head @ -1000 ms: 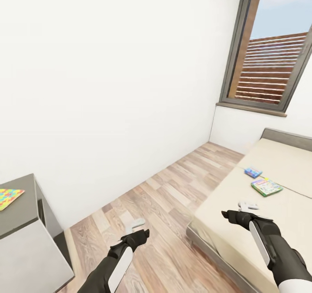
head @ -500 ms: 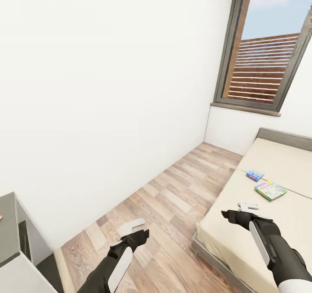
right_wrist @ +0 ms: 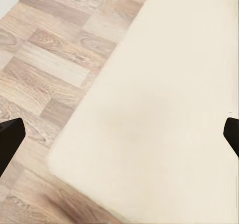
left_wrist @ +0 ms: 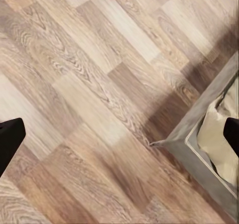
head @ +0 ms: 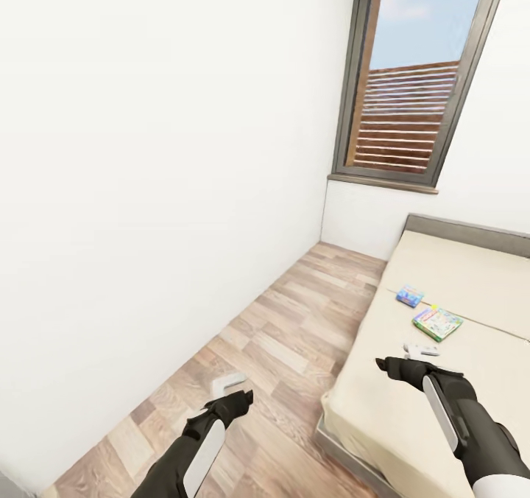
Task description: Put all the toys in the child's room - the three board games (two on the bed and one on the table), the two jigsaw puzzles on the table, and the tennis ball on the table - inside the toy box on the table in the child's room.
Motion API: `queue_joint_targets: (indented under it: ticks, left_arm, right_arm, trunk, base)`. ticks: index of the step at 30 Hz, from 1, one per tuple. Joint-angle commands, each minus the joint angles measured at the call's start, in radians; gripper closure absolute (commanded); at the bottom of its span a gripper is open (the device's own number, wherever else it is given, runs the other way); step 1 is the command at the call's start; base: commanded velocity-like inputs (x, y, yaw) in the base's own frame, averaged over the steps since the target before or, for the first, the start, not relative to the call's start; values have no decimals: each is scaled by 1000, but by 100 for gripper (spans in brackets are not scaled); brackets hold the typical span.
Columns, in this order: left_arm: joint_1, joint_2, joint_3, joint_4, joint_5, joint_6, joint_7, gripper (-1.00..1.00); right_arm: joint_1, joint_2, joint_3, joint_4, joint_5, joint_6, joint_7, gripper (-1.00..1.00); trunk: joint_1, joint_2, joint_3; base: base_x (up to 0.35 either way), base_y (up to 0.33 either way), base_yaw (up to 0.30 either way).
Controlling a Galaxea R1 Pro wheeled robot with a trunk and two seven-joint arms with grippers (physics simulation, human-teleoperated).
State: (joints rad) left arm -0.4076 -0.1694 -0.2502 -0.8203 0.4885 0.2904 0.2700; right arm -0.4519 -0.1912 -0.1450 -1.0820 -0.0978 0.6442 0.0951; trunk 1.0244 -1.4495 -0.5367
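Two board games lie on the beige bed (head: pixel 471 269) at the right of the head view: a small blue box (head: pixel 410 295) and, just nearer, a green-white box (head: pixel 437 323). My right gripper (head: pixel 420 351) hovers open over the bed's near part, a short way in front of the green-white box. My left gripper (head: pixel 229 383) hangs open over the wooden floor (head: pixel 294 328). In the wrist views the left gripper (left_wrist: pixel 119 134) and the right gripper (right_wrist: pixel 119 134) have their dark tips far apart, with nothing between them. The table, toy box, jigsaw puzzles and tennis ball are out of view.
A white wall runs along the left. A tall dark-framed window (head: pixel 412 85) stands at the far end. The bed's grey frame corner (left_wrist: pixel 199 144) lies close to my left gripper. A strip of floor runs between wall and bed.
The camera has turned right: the grey desk with a puzzle sheet has slid out past the left edge, and window and bed sit further left. Both arms hold the same pose.
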Motion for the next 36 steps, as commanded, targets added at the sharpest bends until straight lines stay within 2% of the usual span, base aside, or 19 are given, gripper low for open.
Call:
queue_joint_targets:
  ticks: [1,28,36]
  left_arm:
    - [0,1,-3,-2,10,3,9,-100]
    - [0,1,-4,-2,10,3,11,-100]
    - [0,1,-4,-2,10,3,10,-100]
  right_arm:
    - [-1,0,-1,-1,-8,5,0,-100]
    - [-1,-2,-2,-8,-8,5,0,-100]
    - [0,-1,0,-9,-8,5,0,-100]
  trunk:
    - [1,-1,-1]
    - [1,-1,-1]
    - [1,-1,-1]
  base:
    - [331,17,-280]
    - [335,5,-281]
    - [323,96,-281]
